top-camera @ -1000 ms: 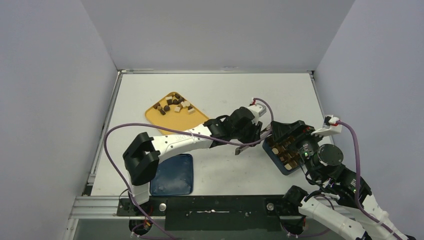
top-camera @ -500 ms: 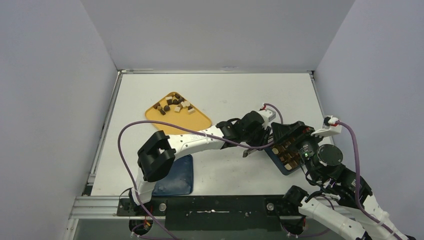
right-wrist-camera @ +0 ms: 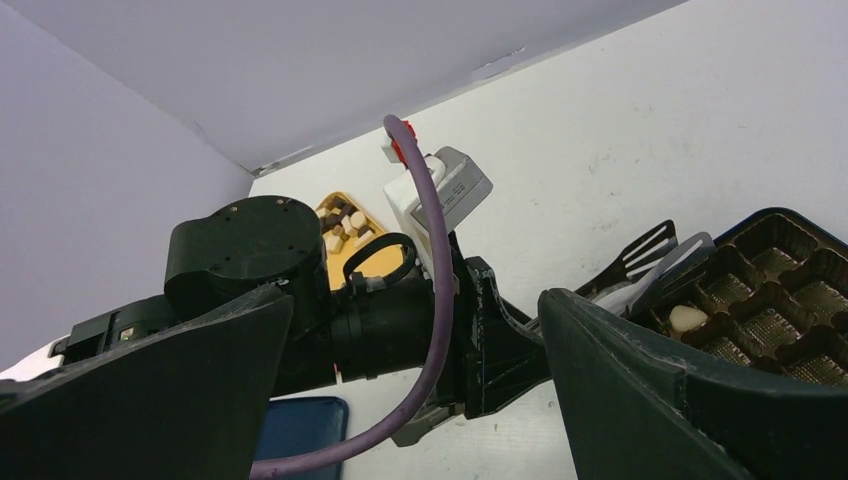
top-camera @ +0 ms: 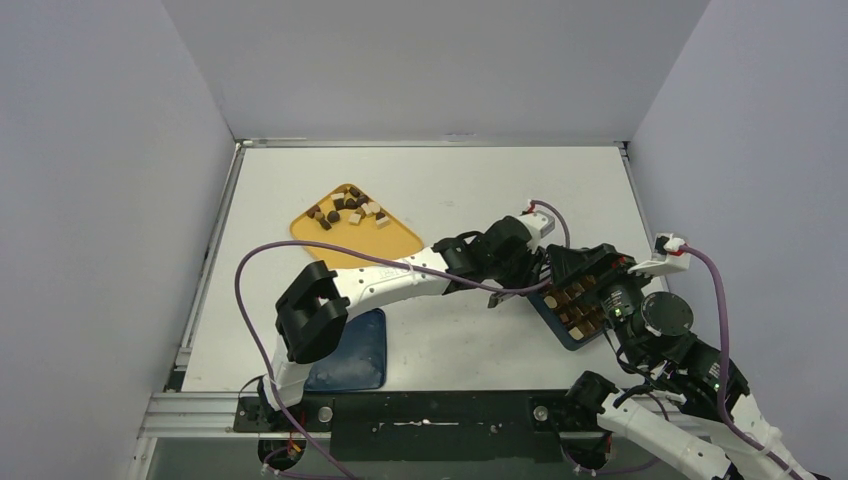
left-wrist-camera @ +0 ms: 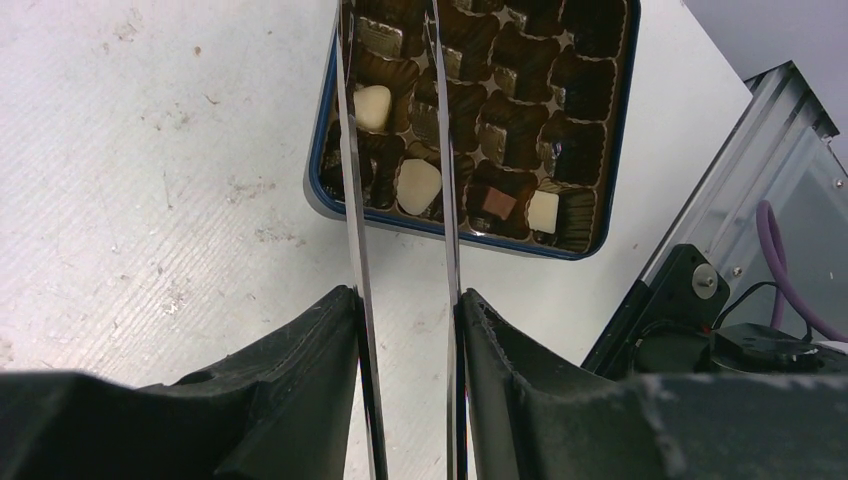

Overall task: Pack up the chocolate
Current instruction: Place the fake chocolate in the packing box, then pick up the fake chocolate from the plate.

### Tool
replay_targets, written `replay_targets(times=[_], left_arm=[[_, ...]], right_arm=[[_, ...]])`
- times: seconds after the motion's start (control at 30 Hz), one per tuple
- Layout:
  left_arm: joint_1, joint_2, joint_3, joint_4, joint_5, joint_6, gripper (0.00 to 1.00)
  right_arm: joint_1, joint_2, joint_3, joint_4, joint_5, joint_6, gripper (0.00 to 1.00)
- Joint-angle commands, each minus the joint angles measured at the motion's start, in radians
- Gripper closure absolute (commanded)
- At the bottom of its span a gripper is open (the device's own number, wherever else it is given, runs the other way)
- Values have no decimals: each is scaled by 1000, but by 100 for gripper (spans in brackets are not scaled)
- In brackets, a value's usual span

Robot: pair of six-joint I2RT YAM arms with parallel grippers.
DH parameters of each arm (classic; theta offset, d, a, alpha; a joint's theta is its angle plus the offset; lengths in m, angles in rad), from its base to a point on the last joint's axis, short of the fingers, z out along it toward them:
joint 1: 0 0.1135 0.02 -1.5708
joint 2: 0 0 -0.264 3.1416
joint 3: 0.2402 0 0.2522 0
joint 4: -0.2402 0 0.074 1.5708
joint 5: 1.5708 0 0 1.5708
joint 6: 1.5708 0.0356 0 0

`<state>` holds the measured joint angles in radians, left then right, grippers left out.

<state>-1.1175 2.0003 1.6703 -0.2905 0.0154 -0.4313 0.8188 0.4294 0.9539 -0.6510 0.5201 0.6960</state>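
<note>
- Over the surface, from the top camera, I see the chocolate mostly heaped on the yellow tray at the far left, well apart from both tools. A few pieces sit in the blue box on the right. I judge the packing begun, with most of it left to do. The left tool reaches across to the box's left edge, and the right tool hangs over the box.
- At the left wrist, my left tool is clamped on the tongs, whose two arms run out over the box, slightly apart. Their tips leave the frame, so I cannot tell whether they carry a piece. Three cream pieces and one light brown piece lie in cups beside or under those arms. Many other cups look empty, though dark pieces would be hard to make out.
- At the right wrist, the right tool's fingers stand wide apart and hold nothing. The box's corner shows by the right finger, with one cream piece in a cup there. The tong tips sit at the box's edge, and I cannot tell if anything is between them.
</note>
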Motion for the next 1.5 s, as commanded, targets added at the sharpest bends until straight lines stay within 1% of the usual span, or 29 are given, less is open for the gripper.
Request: replay_targets(times=[0.0, 0.3, 0.43, 0.63, 0.93, 1.13, 1.27, 1.47], left_arm=[[-4, -4, 69, -4, -39, 23, 62], [7, -79, 48, -90, -198, 29, 63], [47, -133, -4, -100, -199, 11, 63], [153, -238, -130, -127, -219, -20, 63], [391, -396, -318, -197, -262, -26, 62], [537, -454, -406, -210, -215, -38, 60], [578, -450, -430, -218, -199, -41, 57], [584, -427, -437, -226, -225, -44, 57]], right_arm=[[-2, 1, 29, 14, 21, -4, 0], [-2, 3, 34, 17, 9, -2, 0], [-3, 7, 36, 20, 6, -3, 0], [-2, 8, 34, 27, -4, -1, 0], [-4, 2, 25, 30, -10, 4, 0], [-3, 9, 19, 35, -14, 4, 0], [-2, 13, 13, 44, -16, 6, 0], [-3, 23, 14, 51, -20, 2, 0]])
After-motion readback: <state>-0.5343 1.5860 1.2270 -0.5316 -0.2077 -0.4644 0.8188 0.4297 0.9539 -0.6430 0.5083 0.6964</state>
